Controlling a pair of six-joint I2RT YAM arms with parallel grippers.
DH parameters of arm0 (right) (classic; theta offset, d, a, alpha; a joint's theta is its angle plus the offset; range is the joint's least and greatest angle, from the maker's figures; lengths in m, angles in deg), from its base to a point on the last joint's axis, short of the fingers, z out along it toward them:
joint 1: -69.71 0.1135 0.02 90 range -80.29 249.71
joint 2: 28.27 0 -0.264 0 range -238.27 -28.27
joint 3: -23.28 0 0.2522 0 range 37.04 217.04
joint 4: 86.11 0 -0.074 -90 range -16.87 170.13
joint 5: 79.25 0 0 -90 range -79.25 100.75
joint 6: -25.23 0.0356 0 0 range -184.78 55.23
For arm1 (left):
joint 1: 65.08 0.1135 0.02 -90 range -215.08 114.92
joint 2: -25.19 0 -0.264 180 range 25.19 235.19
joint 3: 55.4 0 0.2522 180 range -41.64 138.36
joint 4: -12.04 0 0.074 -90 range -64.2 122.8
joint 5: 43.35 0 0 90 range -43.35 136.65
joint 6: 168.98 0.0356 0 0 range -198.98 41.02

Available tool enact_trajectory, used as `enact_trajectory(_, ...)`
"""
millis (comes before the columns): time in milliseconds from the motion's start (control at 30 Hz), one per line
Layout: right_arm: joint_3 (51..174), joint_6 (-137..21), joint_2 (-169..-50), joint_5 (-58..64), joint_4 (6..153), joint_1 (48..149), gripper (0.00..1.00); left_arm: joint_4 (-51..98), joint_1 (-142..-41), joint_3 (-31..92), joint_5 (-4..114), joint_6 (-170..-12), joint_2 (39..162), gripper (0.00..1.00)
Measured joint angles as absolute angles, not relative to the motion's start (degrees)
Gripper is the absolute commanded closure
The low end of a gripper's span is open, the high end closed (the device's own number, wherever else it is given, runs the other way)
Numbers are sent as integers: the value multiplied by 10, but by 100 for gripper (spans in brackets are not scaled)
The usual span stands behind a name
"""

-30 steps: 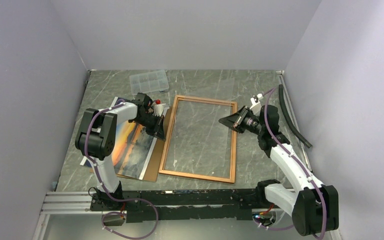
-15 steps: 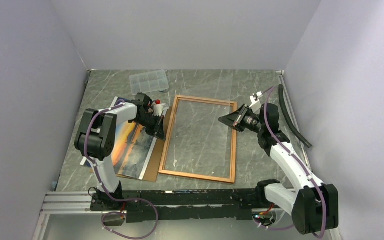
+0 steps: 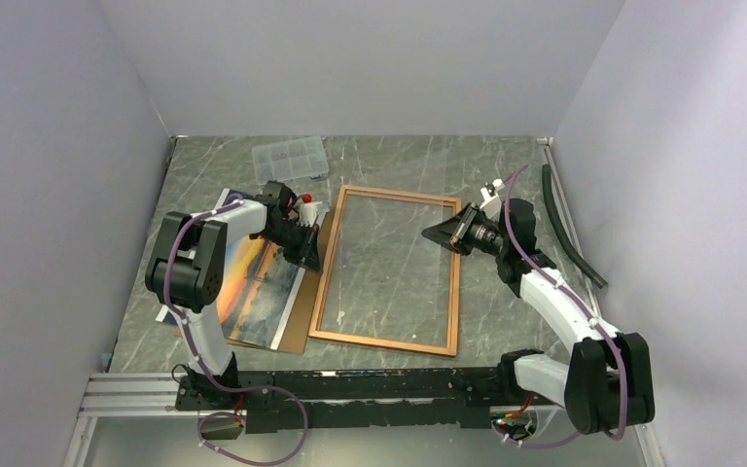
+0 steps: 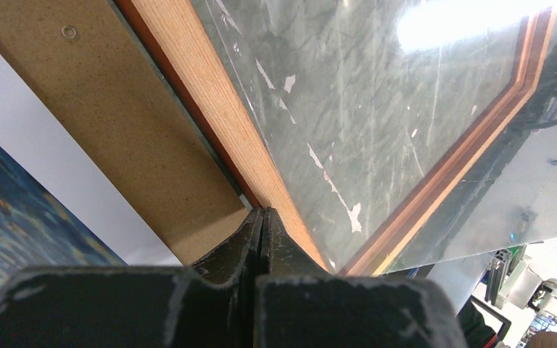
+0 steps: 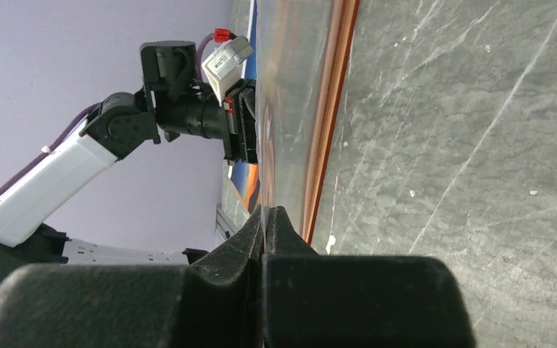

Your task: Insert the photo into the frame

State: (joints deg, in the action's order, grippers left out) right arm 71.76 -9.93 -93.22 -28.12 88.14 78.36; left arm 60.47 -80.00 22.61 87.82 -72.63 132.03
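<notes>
Top external: frame (image 3: 386, 341) lies between arms, photo (image 3: 253, 282) on brown board (image 3: 297, 328) just left. Left wrist: left gripper (image 4: 262, 217) fingers pressed together, tips at frame's wooden rail. Right wrist: right gripper (image 5: 267, 214) likewise closed, holding up the clear pane's edge.

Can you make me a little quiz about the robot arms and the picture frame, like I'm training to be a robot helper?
1. True or false: the photo is already inside the frame.
2. What is the photo lying on? A) a brown backing board B) a blue towel C) a dinner plate
3. Fill in the gap: the fingers of the left gripper and the right gripper are both ___ (open or shut).

Key: 1. False. The photo lies beside the frame, and you can see the table through the pane. 2. A. 3. Shut, with the left tips at one of the frame's long sides and the right tips holding up the pane's edge.
</notes>
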Motion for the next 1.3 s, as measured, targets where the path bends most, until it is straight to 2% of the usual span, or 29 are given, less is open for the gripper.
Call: enact_trajectory(1300, 685, -90, -973, -271, 952, 775, 100, 607, -800, 227, 877, -723, 1320, 97)
